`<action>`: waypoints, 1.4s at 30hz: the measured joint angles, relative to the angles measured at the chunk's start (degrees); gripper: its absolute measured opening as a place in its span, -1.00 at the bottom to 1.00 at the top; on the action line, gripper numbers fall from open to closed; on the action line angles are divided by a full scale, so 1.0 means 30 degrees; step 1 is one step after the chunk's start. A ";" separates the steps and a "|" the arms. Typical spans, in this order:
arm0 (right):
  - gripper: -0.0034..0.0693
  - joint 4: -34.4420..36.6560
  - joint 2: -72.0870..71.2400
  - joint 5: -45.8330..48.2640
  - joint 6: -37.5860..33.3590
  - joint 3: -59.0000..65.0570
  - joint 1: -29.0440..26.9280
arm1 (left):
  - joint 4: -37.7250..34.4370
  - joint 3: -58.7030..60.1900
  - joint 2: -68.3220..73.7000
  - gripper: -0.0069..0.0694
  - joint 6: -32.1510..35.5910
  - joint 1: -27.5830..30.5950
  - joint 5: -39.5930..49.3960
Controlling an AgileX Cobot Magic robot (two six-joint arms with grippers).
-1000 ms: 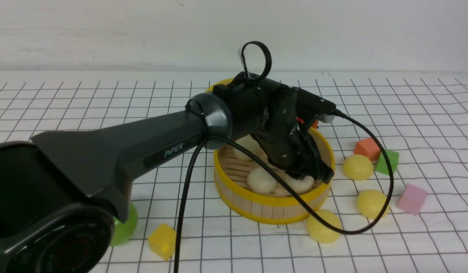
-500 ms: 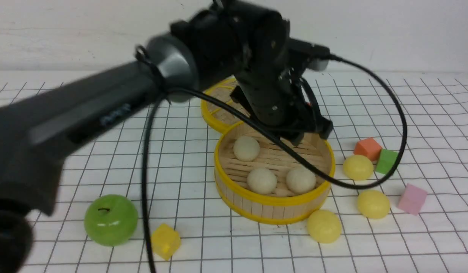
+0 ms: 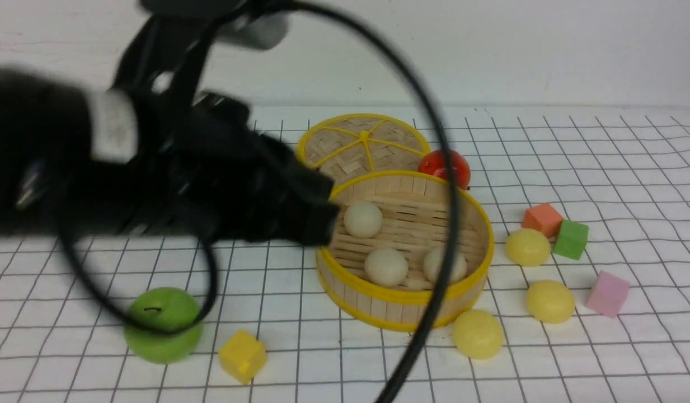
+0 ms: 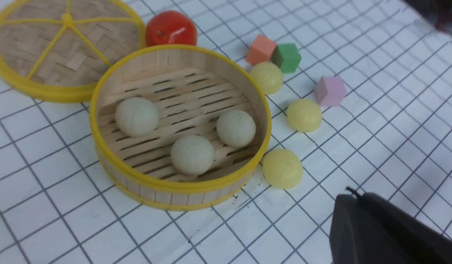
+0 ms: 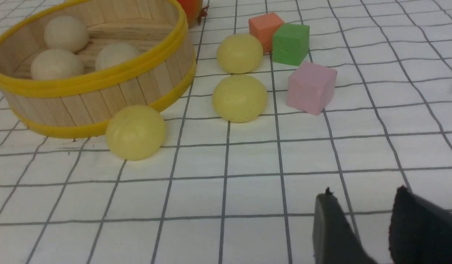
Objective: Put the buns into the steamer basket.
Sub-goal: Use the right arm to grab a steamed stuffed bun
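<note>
Left arm (image 3: 154,184) pulled back off steamer basket (image 3: 389,307), three buns (image 3: 386,267) inside

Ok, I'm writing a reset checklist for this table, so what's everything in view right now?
steamer basket: one, bamboo with yellow rims, mid-table
cream buns: three, off-white, inside the basket
yellow buns: three, pale yellow, on the cloth right of the basket
lid: one, woven, yellow-rimmed, behind the basket
red ball: one, shiny, beside the lid
apple: one, green, front left
yellow cube: one, beside the apple
orange cube, green cube, pink cube: one each, far right
cloth: one, white, gridded
left gripper: black, blurred, at the basket's left rim
right gripper: black, open, empty, over bare cloth
</note>
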 joint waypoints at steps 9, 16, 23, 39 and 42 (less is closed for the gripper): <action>-0.25 -0.0171 0.0000 -0.0573 0.0000 0.0046 0.0000 | -0.0391 1.0867 -0.9045 -0.85 -0.0942 0.0000 -0.7246; -0.25 0.5899 0.0000 -0.4968 0.3529 0.0168 0.0000 | -0.0481 1.3257 -1.1596 -0.85 -0.1841 0.0000 -0.7534; -0.34 0.8316 0.1483 -0.1690 0.3658 -0.2528 0.0104 | -0.0481 1.3294 -1.1596 -0.85 -0.1859 0.0000 -0.7325; -0.91 0.3140 2.2550 0.9517 -0.0233 -1.6168 0.2487 | -0.0462 1.3294 -1.1596 -0.85 -0.1890 0.0000 -0.4958; -0.90 0.2041 2.4715 0.9410 0.0855 -1.7471 0.4737 | -0.0462 1.3294 -1.1596 -0.85 -0.1890 0.0000 -0.4920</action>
